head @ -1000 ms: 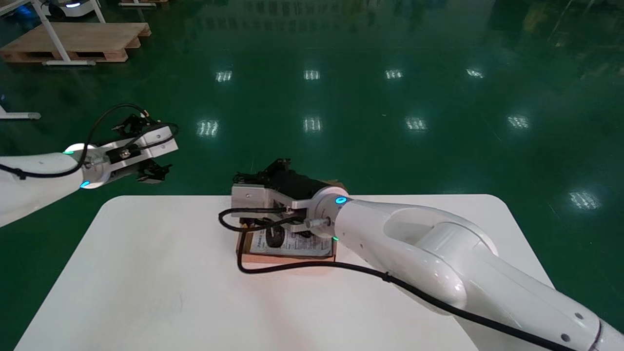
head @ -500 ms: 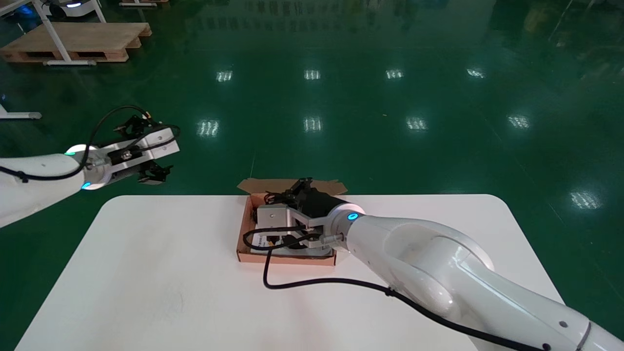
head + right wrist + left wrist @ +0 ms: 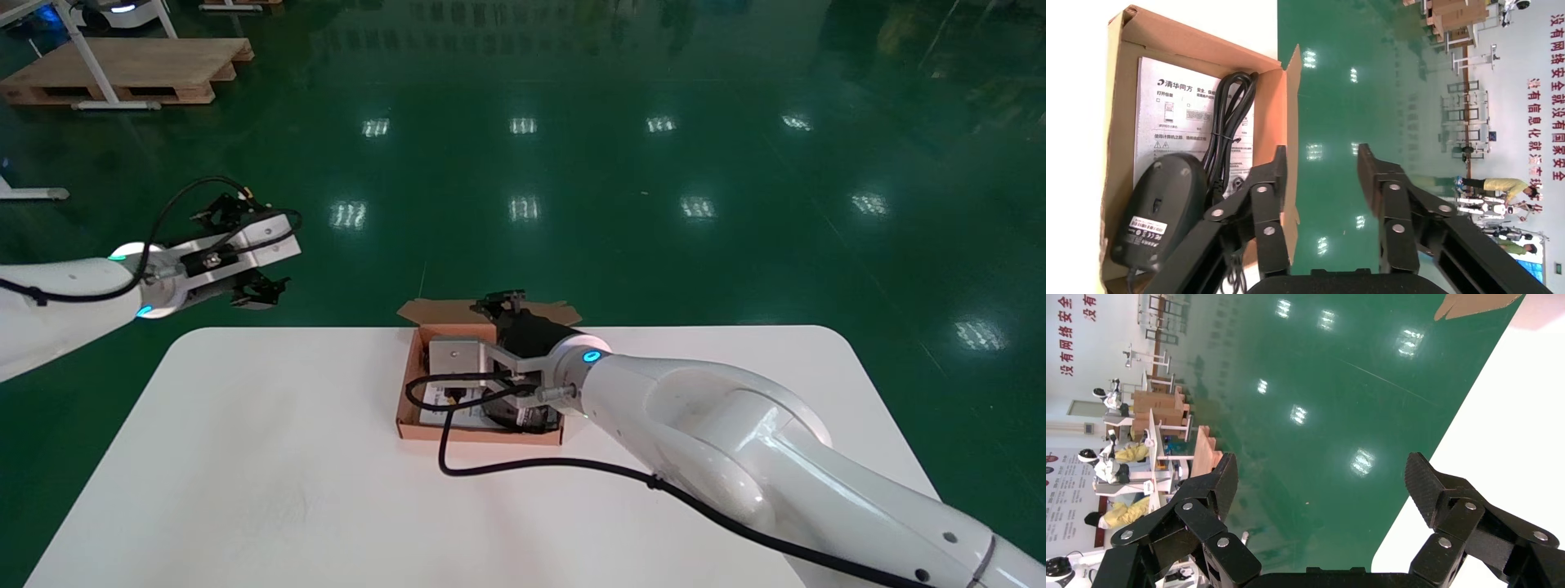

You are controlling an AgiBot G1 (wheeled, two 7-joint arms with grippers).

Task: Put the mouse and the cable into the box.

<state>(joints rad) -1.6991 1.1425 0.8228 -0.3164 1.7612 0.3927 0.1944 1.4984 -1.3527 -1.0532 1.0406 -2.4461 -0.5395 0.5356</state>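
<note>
One cardboard box [image 3: 478, 434] sits on the white table [image 3: 245, 457] near its far edge, with its long side running across from the robot's left to its right and its far flap folded open. Three things lie in it: one printed leaflet [image 3: 1168, 110] flat on the bottom, one black mouse [image 3: 1159, 211] and one black cable [image 3: 1229, 122]. The mouse rests on the leaflet in the right-hand part of the box. Its long axis runs along the length of the box, and there is a small white label on the end nearer the right-hand wall; which end is its nose I cannot tell. The cable is gathered into one long narrow bundle, tied about the middle. It lies beside the far wall with its long axis also along the length of the box, and one end of the bundle reaches the mouse. The right claw [image 3: 1322, 156] hangs above the far wall of the box with its jaws parted to a middling gap and nothing between them. One finger is over the inside of the box by the cable, and the other is out over the green floor [image 3: 654, 204] past the table's edge. The left claw [image 3: 1321, 474] is well apart from the box, off the far left corner of the table above the floor, spread wide and empty.
</note>
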